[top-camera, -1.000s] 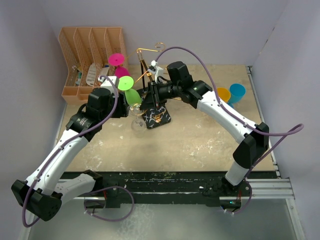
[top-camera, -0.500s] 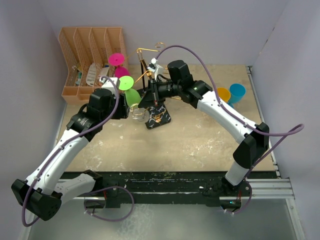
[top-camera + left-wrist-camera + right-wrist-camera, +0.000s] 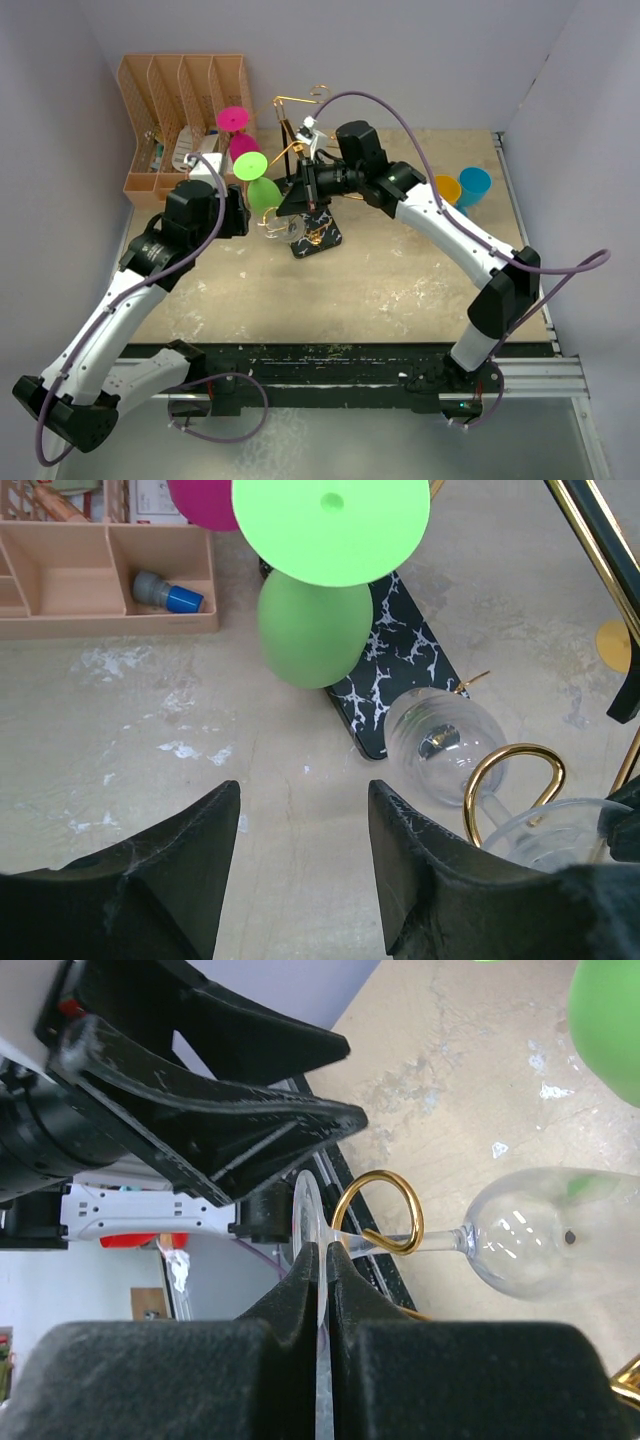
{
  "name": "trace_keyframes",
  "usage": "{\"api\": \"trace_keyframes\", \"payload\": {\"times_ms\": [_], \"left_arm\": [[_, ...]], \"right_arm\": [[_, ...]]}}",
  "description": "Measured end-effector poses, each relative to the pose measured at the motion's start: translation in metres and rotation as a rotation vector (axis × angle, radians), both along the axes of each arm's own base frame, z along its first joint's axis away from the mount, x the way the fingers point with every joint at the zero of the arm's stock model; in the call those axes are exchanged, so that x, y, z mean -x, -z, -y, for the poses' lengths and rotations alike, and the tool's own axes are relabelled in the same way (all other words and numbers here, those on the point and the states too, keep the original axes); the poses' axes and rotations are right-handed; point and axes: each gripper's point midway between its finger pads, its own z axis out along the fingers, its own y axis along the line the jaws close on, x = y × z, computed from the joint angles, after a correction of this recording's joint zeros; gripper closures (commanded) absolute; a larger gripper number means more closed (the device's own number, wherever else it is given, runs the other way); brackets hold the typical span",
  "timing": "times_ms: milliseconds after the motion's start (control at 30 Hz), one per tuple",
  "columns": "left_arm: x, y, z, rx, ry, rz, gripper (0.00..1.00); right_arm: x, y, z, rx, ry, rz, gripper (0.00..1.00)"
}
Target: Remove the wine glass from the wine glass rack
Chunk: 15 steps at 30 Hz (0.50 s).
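The clear wine glass (image 3: 272,226) hangs bowl-down with its stem through a gold scroll (image 3: 380,1210) of the wine glass rack (image 3: 296,101). The rack's marbled black base (image 3: 400,670) sits on the table. My right gripper (image 3: 320,1250) is shut on the thin edge of the glass's foot (image 3: 303,1205), and the bowl (image 3: 545,1230) points down. The left gripper (image 3: 303,790) is open over bare table with nothing between its fingers. The glass bowl (image 3: 445,745) lies just to its right.
A green glass (image 3: 262,185) and a pink glass (image 3: 235,125) also hang on the rack, close to my left gripper (image 3: 240,215). An orange slotted organiser (image 3: 185,110) stands at the back left. An orange cup (image 3: 447,187) and a blue cup (image 3: 474,183) stand at the right.
My right gripper has closed on the clear glass's foot. The glass bowl has shifted slightly toward the rack. The left arm has drawn back a little to the left, still open.
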Motion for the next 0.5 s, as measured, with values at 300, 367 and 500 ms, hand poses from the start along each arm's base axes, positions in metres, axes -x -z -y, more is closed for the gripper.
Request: {"api": "trace_keyframes", "payload": {"times_ms": [300, 367, 500], "left_arm": [[0.006, -0.019, -0.017, -0.024, -0.058, 0.047, 0.42], [0.007, -0.018, -0.020, -0.029, -0.066, 0.047, 0.42], [0.008, -0.020, -0.022, -0.036, -0.075, 0.047, 0.42]], "right_arm": [[-0.003, -0.010, 0.020, -0.014, 0.053, -0.008, 1.00], [-0.006, -0.013, 0.024, -0.019, 0.067, -0.006, 1.00], [-0.013, -0.018, 0.033, -0.030, 0.097, 0.006, 1.00]]}}
